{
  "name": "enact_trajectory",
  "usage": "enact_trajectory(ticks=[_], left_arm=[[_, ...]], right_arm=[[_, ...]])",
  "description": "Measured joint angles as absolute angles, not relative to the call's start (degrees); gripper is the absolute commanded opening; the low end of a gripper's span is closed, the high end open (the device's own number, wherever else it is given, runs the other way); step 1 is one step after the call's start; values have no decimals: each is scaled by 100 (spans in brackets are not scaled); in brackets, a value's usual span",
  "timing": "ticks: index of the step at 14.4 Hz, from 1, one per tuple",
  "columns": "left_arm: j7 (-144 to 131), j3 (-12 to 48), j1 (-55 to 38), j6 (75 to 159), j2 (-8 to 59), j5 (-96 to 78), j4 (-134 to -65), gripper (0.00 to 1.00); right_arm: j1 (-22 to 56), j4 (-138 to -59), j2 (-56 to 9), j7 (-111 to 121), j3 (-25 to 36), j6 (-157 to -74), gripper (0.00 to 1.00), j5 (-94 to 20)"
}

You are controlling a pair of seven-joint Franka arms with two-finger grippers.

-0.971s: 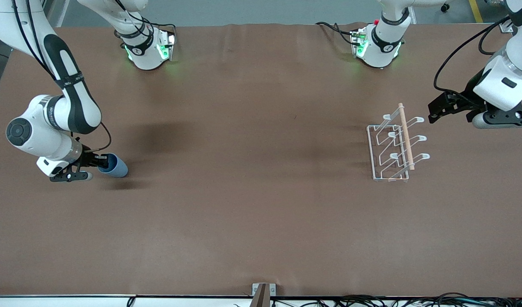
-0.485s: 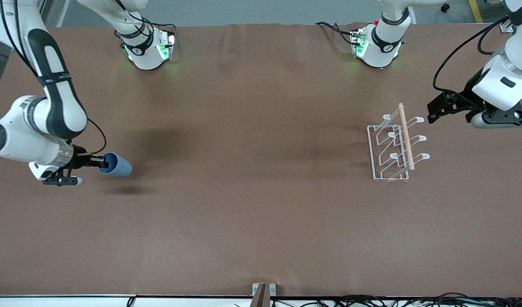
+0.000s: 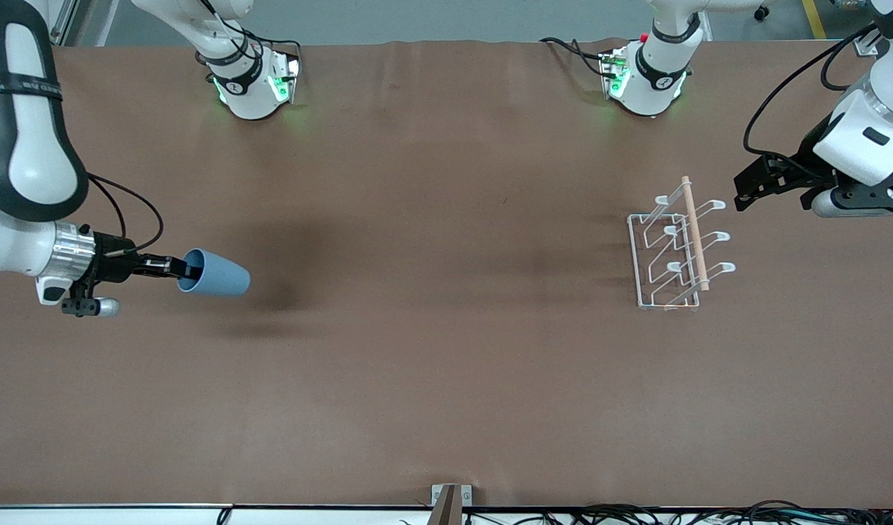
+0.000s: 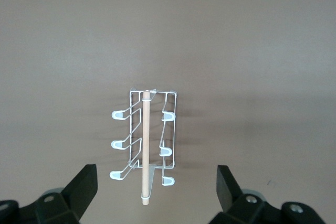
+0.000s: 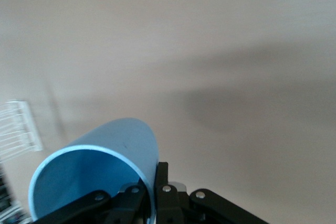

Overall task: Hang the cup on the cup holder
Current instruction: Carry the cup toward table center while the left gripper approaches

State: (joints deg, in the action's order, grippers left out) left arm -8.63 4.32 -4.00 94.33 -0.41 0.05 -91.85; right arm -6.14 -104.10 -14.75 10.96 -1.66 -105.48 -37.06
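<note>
My right gripper is shut on the rim of the light-blue cup and holds it tilted above the table at the right arm's end. In the right wrist view one finger is inside the cup and one outside, at the gripper. The white wire cup holder with its wooden rod stands at the left arm's end. My left gripper is open and empty in the air beside the rack. The left wrist view shows the cup holder between its spread fingers.
The two arm bases stand along the table's edge farthest from the front camera. A small bracket sits at the table's nearest edge. The brown table surface stretches between cup and rack.
My right gripper has lifted the cup off the table and carried it a little toward the rack, tilting it partway. The left arm has hardly moved.
</note>
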Motion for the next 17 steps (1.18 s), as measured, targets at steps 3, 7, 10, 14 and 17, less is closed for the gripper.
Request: enact_trajectory(ticks=[3,7,10,14,17], left_arm=[[-851,434,-399,9433,-41,-12,-9182,100],[-468,436,-400,9442,-41,-41,-9145,100],[436,441,-427,9449,-37,-41,-9040,100],[2052,512,-458,9451,57,-67,-8882,100],[3331,793,-471,9466,224,-78,-8821,100]], right_arm=[[-504,-10420,-1512,1224,-550,-10496,0,-4901],[-402,-10599,-1634,1702,-1114,-10453,0,-6271],[-354,-10976,-1770,2469,-1368,-10463,0,-7246],[-309,-11267,-1972,3379,-1780,-10767,0,-8187],[-218,-11285,-2243,3881,-2188,-11331,0,-8674]])
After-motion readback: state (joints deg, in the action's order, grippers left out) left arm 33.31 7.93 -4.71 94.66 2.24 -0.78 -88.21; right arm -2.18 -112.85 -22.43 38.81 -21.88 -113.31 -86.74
